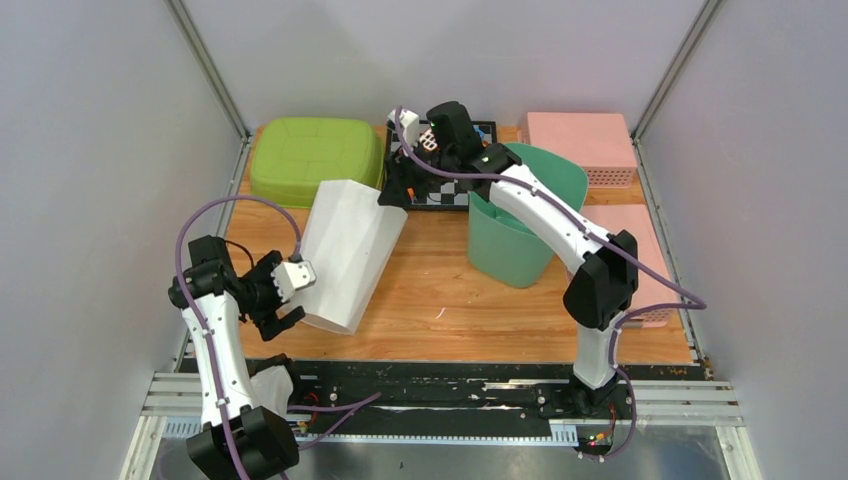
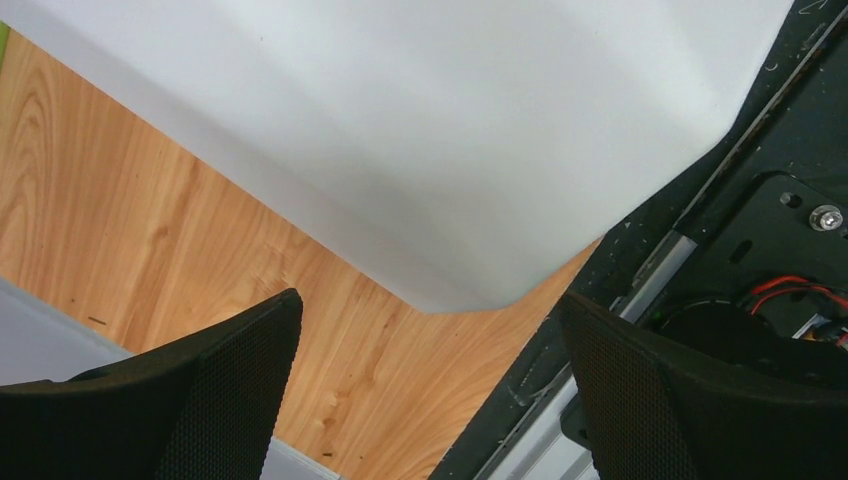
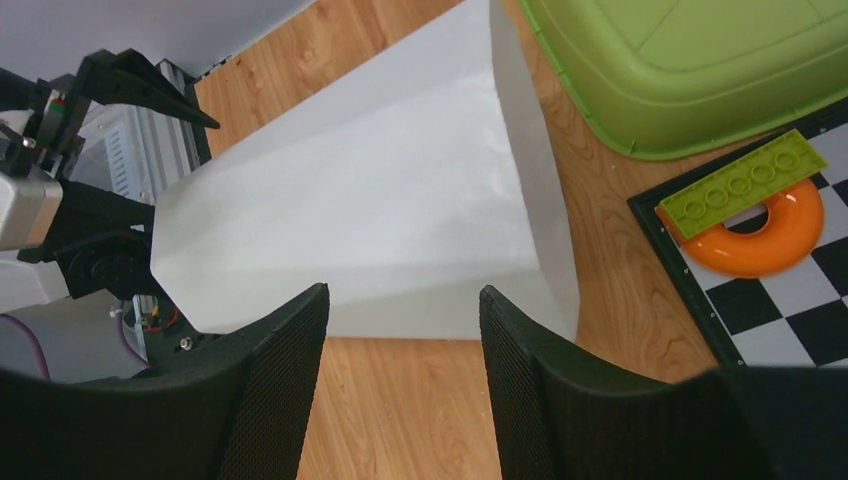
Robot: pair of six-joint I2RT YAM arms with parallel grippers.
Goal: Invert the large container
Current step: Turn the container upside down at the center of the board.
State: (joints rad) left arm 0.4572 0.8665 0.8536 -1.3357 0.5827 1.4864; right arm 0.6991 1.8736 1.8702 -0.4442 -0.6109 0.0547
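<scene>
The large white container point(image 1: 350, 250) lies on its side on the wooden table, its wide mouth toward the far right and its narrow base toward the near left. My left gripper point(image 1: 290, 298) is open and empty at the base end; in the left wrist view the container's corner point(image 2: 450, 130) sits just beyond the open gripper point(image 2: 428, 300). My right gripper point(image 1: 397, 190) is open and empty at the mouth end; in the right wrist view it point(image 3: 403, 295) hovers over the table beside the container's side point(image 3: 380, 210).
A green upside-down tub point(image 1: 312, 157) sits at the back left. A teal bin point(image 1: 520, 215) stands right of centre. A checkerboard point(image 1: 450, 190) holds an orange ring point(image 3: 760, 235) and a green brick point(image 3: 745, 180). Pink boxes point(image 1: 585, 140) point(image 1: 640, 250) sit at the right.
</scene>
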